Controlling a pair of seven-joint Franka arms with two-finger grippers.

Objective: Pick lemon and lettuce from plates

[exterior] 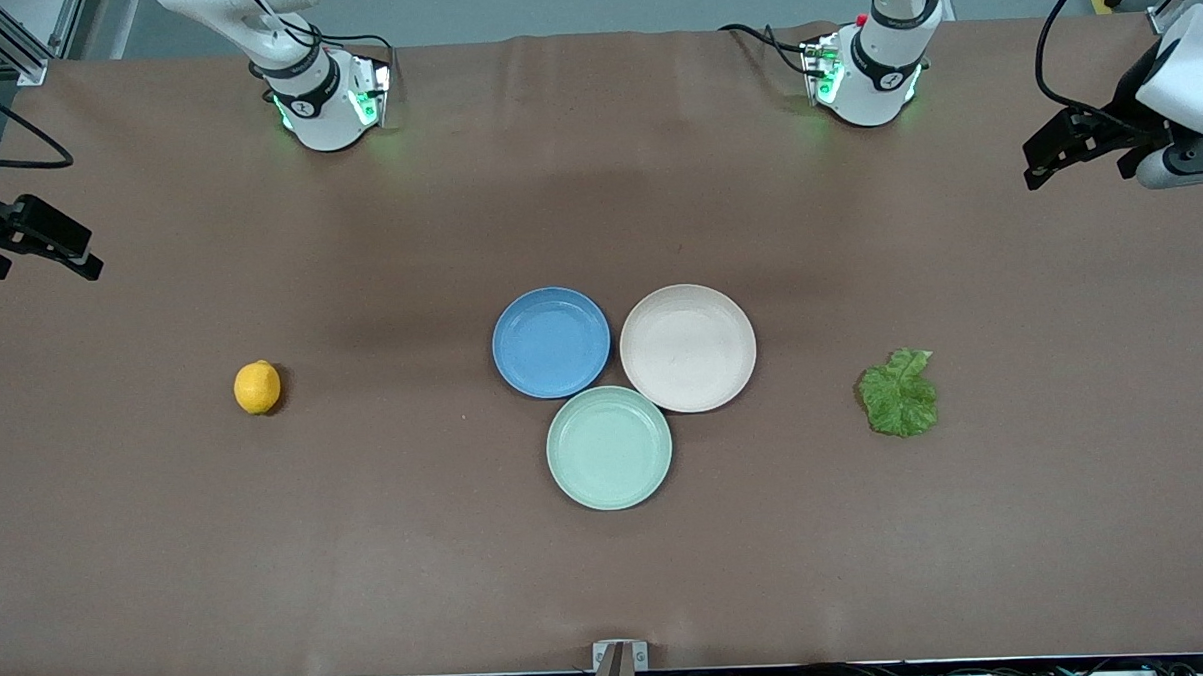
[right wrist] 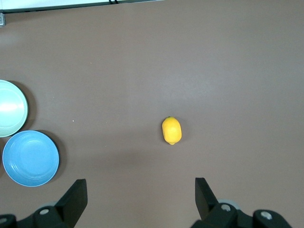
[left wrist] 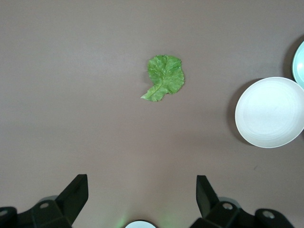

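**Lemon and lettuce lying on the worktop, apart from the plates**

The worktop (exterior: 597, 198), covered in brown, is carrying everything. Three plates are sitting clustered at its middle, rims touching or nearly so. The cream plate (exterior: 688, 347) is lying toward the left arm's end, the blue plate (exterior: 552, 342) is sitting just beside it toward the right arm's end, and the mint plate (exterior: 609, 447) is resting nearer to the front camera than both. All three are showing bare insides.

The left gripper (exterior: 1041, 163) is hanging at the left arm's end of the worktop, over its edge, with the arm waiting. In the left wrist view its jaws are standing spread wide, holding nothing. The right gripper (exterior: 68, 252) is hanging at the right arm's end, likewise waiting, its jaws spread wide in the right wrist view and gripping nothing.

The lettuce (exterior: 900, 395) is lying flat on the worktop, well apart from the cream plate, toward the left arm's end. The left wrist view is showing it well beyond the two dark fingers (left wrist: 76, 194), with the cream plate off to one side.

The lemon (exterior: 257, 387) is resting on the worktop well apart from the blue plate, toward the right arm's end. The right wrist view is showing it on bare cloth, touching nothing else.
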